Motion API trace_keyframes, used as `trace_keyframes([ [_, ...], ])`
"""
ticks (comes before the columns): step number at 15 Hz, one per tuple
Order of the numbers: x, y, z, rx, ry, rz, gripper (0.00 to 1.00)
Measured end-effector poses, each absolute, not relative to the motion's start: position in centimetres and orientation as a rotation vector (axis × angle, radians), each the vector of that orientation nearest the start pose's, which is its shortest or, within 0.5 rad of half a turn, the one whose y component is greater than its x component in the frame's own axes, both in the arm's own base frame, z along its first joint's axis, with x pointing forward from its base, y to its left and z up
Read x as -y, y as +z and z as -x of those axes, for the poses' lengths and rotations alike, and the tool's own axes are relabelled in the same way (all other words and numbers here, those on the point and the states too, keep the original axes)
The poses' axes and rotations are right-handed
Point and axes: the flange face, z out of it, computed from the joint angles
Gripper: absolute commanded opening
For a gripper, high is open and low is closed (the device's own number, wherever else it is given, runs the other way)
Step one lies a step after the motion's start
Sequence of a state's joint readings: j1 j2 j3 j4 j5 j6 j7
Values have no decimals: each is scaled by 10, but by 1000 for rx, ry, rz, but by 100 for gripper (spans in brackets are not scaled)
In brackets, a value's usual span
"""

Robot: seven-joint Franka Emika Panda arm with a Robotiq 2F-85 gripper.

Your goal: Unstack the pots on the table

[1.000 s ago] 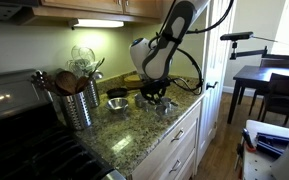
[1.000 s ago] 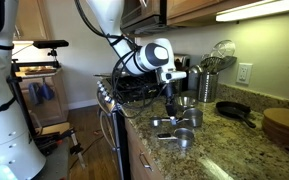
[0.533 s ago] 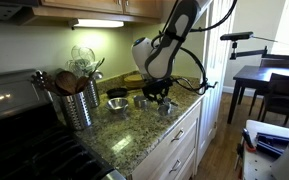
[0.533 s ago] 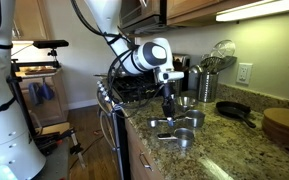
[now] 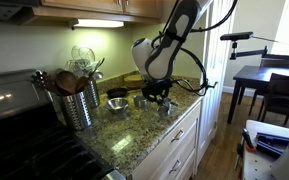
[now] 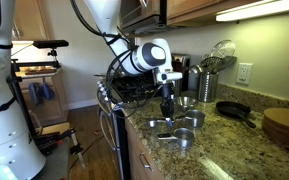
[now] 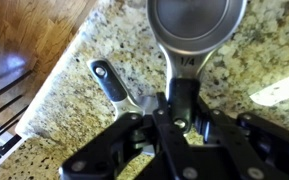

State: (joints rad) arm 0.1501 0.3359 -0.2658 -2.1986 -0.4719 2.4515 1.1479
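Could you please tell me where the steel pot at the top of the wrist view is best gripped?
By its short flat handle, which sticks out sideways from the pot. Come down from above, the pincer straddling the handle's narrow width, as it does now.

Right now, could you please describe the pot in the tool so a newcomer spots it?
On the granite counter, by its front edge, are small steel pots. Yours is the pot whose handle the tool pinches; the neighbour's handle lies free.
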Motion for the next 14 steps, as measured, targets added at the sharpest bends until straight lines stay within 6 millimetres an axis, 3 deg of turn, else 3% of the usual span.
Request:
trace_keyframes([
  [14,64,220,-545,-1489,-199,3161,12],
])
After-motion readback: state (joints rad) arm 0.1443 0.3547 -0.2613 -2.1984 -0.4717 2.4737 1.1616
